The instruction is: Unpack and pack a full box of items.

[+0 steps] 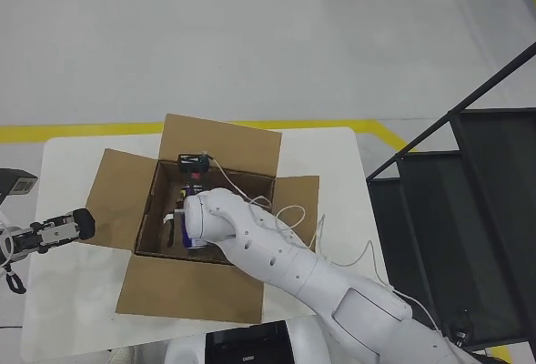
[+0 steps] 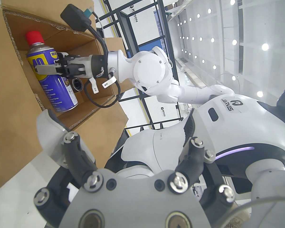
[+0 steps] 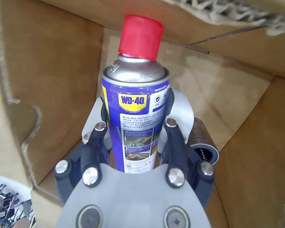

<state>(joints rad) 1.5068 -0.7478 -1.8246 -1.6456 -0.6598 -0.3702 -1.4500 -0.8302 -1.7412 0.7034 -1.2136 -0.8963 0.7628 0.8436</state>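
The open cardboard box (image 1: 126, 187) lies mid-table with its flaps spread. Inside it my right gripper (image 3: 136, 117) is shut on a blue spray can (image 3: 135, 110) with a red cap (image 3: 140, 37), gripping the can's body from both sides. In the left wrist view the same can (image 2: 52, 81) stands roughly upright in the box with the right gripper (image 2: 49, 68) around its middle. Whether it rests on the box floor I cannot tell. My left gripper (image 2: 118, 138) is open and holds nothing; it hangs over the table beside the box's left flap (image 1: 72, 226).
A short metal cylinder (image 3: 203, 141) lies on the box floor close beside the can, also seen from the left wrist (image 2: 77, 84). The dark small item (image 1: 195, 164) by the box's far wall is the camera on my right wrist. A black metal rack (image 1: 486, 182) stands to the right of the table.
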